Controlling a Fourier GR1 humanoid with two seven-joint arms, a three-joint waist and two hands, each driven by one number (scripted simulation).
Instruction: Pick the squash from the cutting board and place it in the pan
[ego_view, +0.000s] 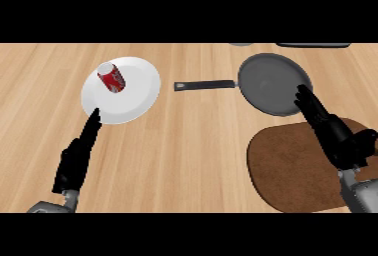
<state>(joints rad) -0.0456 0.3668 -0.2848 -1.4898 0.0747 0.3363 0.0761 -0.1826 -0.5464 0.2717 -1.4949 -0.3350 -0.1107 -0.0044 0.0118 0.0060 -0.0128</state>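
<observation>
The grey pan (272, 82) lies at the upper right, its black handle (204, 85) pointing left. Below it the round brown cutting board (295, 170) lies at the lower right. No squash shows on the board, in the pan or anywhere else. My right hand (336, 137) reaches over the board's upper right part, with straight fingers (306, 100) lying over the pan's right rim; nothing shows in it. My left hand (76, 157) is at the lower left, open, its straight fingers ending at the lower edge of a white plate (136, 95).
A red can (111, 78) lies on the white plate at the upper left. Two dark grey objects (314, 45) are cut off by the picture's top edge at the upper right. Bare wooden counter (184, 150) lies between the plate and the board.
</observation>
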